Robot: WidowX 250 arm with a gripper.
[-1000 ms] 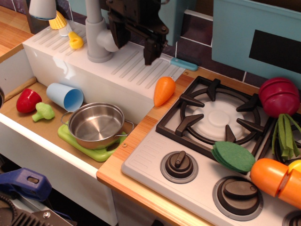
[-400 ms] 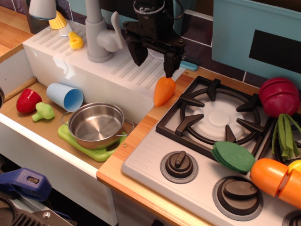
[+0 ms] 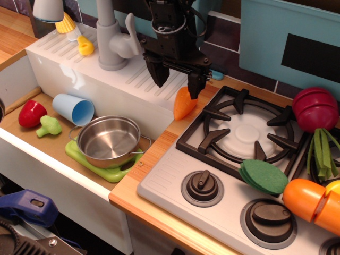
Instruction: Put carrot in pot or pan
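The small orange carrot [image 3: 183, 105] lies on the wooden counter beside the sink at the left edge of the stove, its thick end up. My black gripper [image 3: 177, 86] is open, directly above the carrot, its right finger [image 3: 193, 86] over the carrot's top and its left finger [image 3: 160, 76] over the ribbed drainboard. The shiny steel pot [image 3: 108, 140] sits empty on a green mat [image 3: 104, 169] in the sink, to the lower left of the carrot.
A light blue cup [image 3: 73, 109], a red pepper [image 3: 32, 113] and a green broccoli [image 3: 49, 126] lie in the sink. A grey faucet [image 3: 111, 40] stands left of the gripper. The stove grate [image 3: 241, 130], green discs [image 3: 263, 176], orange fruit [image 3: 312, 198] and purple vegetable [image 3: 315, 109] are on the right.
My gripper has moved right and down from beside the faucet to just above the carrot, staying open. The carrot and pot have not moved.
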